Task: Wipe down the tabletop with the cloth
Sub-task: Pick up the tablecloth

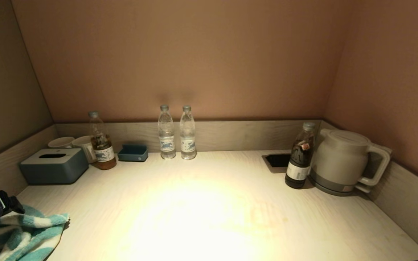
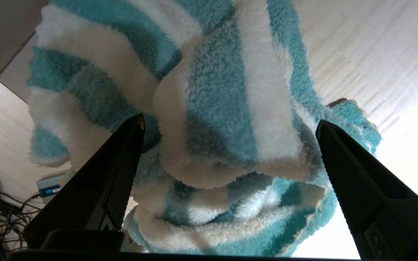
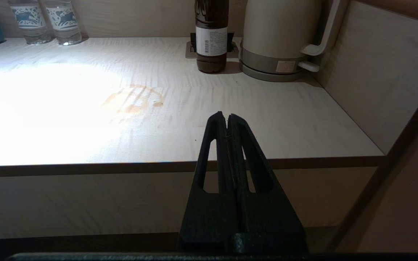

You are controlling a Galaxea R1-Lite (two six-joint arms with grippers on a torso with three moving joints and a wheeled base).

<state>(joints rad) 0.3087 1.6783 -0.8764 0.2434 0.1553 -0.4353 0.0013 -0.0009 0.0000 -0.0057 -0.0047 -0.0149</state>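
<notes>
- The tabletop (image 1: 201,203) is your big pale wood-grain counter with a low grey rim, and most of it is bare. There's a faint orange-brown ring stain (image 3: 134,101) a bit right of centre, between the bright light patch and the dark bottle (image 1: 299,159).
- The cloth (image 1: 20,235), the teal and white striped fluffy one, is bunched at the near-left corner of the counter. In the left wrist view its bottom fold looks like it droops past the front edge, but I can't say for sure.
- The left gripper (image 2: 230,123) is right on top of it, fingers spread wide with the heap sitting between them, not pinched. So you're holding nothing right now.
- What matters for the next move: the cloth is directly ahead of those open fingers, and the stripes and main fold run roughly straight away from the gripper, so I'd guess closing where you are grabs a thick ridge.
- The left arm is clearly the nearer one. The right gripper (image 3: 227,117) is parked above table height on the right, fingers pressed together, well apart from the cloth.
- View differences: the right wrist view shows the stain crisply, the head view barely does. Only the left wrist view shows the finger gap. The kettle (image 1: 343,163) and tissue box (image 1: 53,165) sit along the back.
</notes>
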